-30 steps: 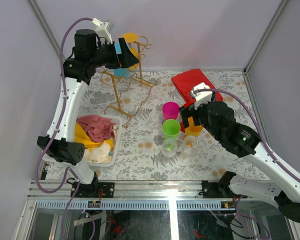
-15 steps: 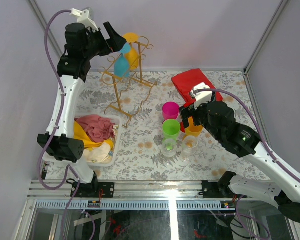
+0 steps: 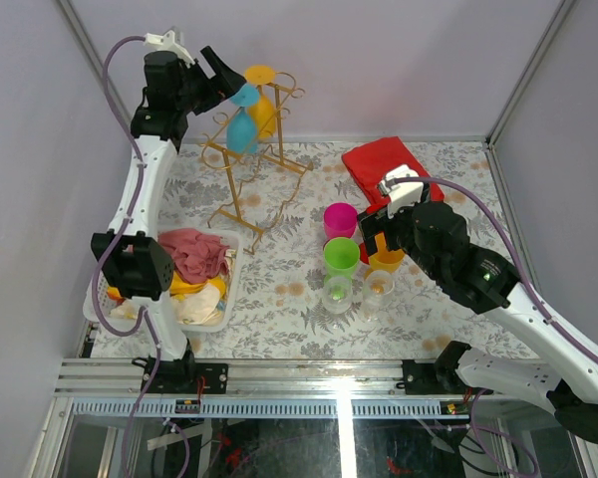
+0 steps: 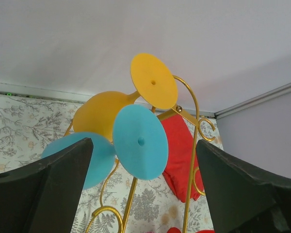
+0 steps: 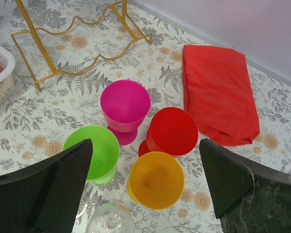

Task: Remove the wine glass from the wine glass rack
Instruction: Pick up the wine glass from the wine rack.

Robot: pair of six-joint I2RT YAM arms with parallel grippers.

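The gold wire wine glass rack (image 3: 247, 179) (image 4: 193, 145) stands at the back left. Two wine glasses hang from it upside down: a blue one (image 3: 241, 129) (image 4: 139, 141) and a yellow one (image 3: 265, 106) (image 4: 153, 81). My left gripper (image 3: 229, 78) (image 4: 144, 145) is high up, just left of the glasses. It is open, and the blue glass's round foot shows in the gap ahead of the fingers with space on both sides. My right gripper (image 3: 375, 239) (image 5: 145, 145) hangs open over a cluster of cups and holds nothing.
Magenta (image 5: 125, 104), green (image 5: 92, 151), red (image 5: 173, 131) and orange (image 5: 156, 179) cups and two clear glasses (image 5: 110, 221) stand mid-table. A red cloth (image 3: 384, 164) lies at the back right. A white basket (image 3: 226, 291) of cloths sits front left. Walls close behind the rack.
My left gripper has drawn back up and to the left from over the rack top, uncovering the blue and yellow glasses. The right arm has not moved.
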